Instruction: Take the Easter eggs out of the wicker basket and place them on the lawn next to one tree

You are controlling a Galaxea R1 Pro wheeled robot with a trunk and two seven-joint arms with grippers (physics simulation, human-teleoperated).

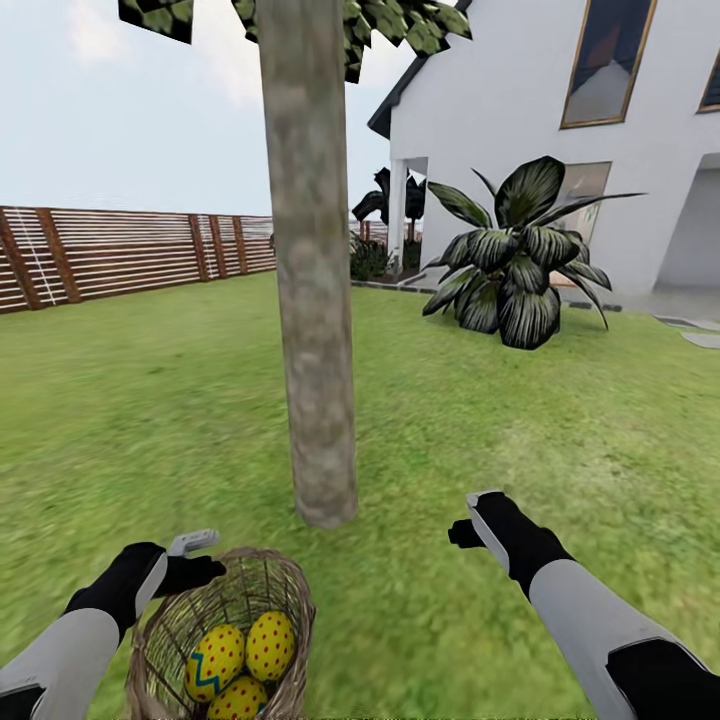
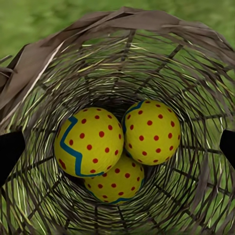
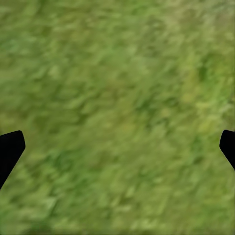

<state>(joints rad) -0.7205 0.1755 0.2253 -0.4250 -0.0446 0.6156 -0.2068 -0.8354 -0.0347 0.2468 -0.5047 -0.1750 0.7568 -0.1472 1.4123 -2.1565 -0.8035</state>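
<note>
head view has the wicker basket sitting on the lawn well in front of the tree, with all three easter eggs still piled in the bottom, so nothing's been taken out yet. the left gripper hovers at the basket's rim on the robot's left side, way closer than the right gripper, which hangs over bare grass well off to the other side of the trunk. so it's the left arm's job, pretty clearly.

left wrist view looks straight down the basket's mouth, so the eggs lie directly ahead of the fingers along the gripper's own axis, down inside the weave. two eggs sit side by side on top, one with a blue zigzag and one mostly dotted, touching each other, and the third is tucked under them. the left fingers look spread wide, the dark tips sit at the frame's edges, holding nothing. same for the right one, open over grass, though that view is fairly blurry so take it with a pinch of salt.

a straight plunge in should reach the upper eggs first.
</note>
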